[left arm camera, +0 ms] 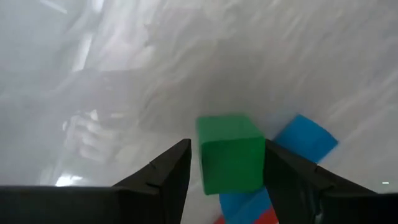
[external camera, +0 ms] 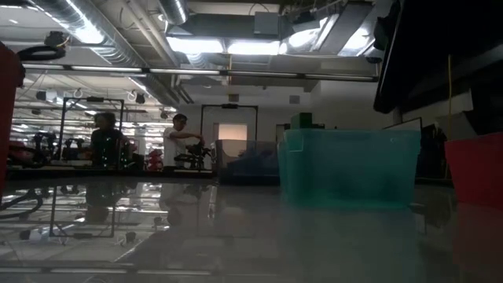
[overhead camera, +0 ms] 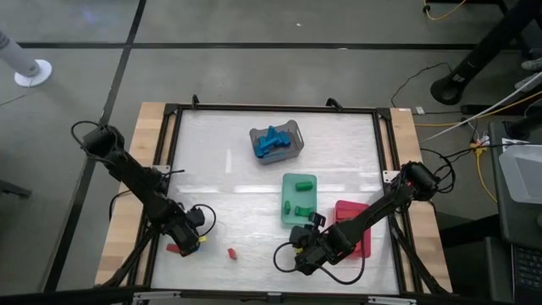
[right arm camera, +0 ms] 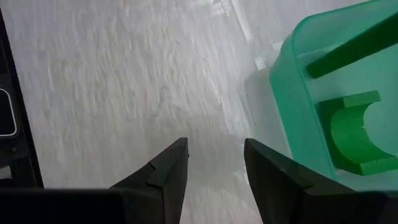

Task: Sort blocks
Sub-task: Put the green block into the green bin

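My left gripper is low over the table's near-left part and is open. In the left wrist view its fingers stand on either side of a green cube, which sits on a blue block and a red one. One more red block lies on the table close by. My right gripper is open and holds nothing, just near of the green tray. That tray holds a green arch piece and a green bar. My left gripper has the green cube between its open fingers, coming at it from nearly straight above. One fingertip is right beside the cube's side. I cannot tell whether it touches. The cube rests on the blue block under it.
A grey basket with blue blocks stands toward the far edge. The red tray lies right of the green tray, under my right arm. A black frame rims the table. People stand in the room beyond.
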`<state>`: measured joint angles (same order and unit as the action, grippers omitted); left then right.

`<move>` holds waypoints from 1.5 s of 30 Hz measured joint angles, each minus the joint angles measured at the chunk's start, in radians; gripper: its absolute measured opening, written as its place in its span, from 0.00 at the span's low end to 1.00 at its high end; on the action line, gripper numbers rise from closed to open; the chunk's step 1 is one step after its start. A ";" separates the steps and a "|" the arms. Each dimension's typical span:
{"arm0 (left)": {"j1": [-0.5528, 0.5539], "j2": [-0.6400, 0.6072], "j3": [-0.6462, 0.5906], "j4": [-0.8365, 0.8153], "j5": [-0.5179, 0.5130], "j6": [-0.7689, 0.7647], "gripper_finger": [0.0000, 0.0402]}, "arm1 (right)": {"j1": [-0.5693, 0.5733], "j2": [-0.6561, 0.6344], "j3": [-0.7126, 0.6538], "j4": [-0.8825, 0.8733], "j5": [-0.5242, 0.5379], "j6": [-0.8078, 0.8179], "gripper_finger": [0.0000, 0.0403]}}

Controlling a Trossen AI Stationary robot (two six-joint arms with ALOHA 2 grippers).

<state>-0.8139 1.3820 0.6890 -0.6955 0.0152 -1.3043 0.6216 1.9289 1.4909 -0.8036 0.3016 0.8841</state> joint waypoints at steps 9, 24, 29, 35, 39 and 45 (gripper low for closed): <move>0.007 0.027 0.000 -0.001 0.009 0.057 0.30 | 0.000 0.000 0.000 0.003 0.008 0.000 0.40; 0.150 -0.220 0.000 -0.003 0.026 0.195 0.29 | 0.000 0.000 0.000 0.150 0.210 -0.137 0.40; 0.211 -0.360 0.000 0.012 0.006 0.209 0.29 | 0.000 0.000 0.000 0.267 0.325 -0.288 0.40; 0.273 -0.485 0.000 0.137 -0.090 0.209 0.29 | -0.001 0.000 0.000 0.451 0.522 -0.512 0.40; 0.309 -0.517 0.000 0.297 -0.133 0.260 0.29 | -0.019 0.000 0.000 0.594 0.590 -0.658 0.40; 0.355 -0.515 0.000 0.505 -0.135 0.385 0.29 | -0.074 -0.001 0.000 0.779 0.580 -0.797 0.40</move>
<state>-0.4591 0.8669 0.6891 -0.1905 -0.1198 -0.9197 0.5475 1.9278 1.4906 -0.0241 0.8811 0.0870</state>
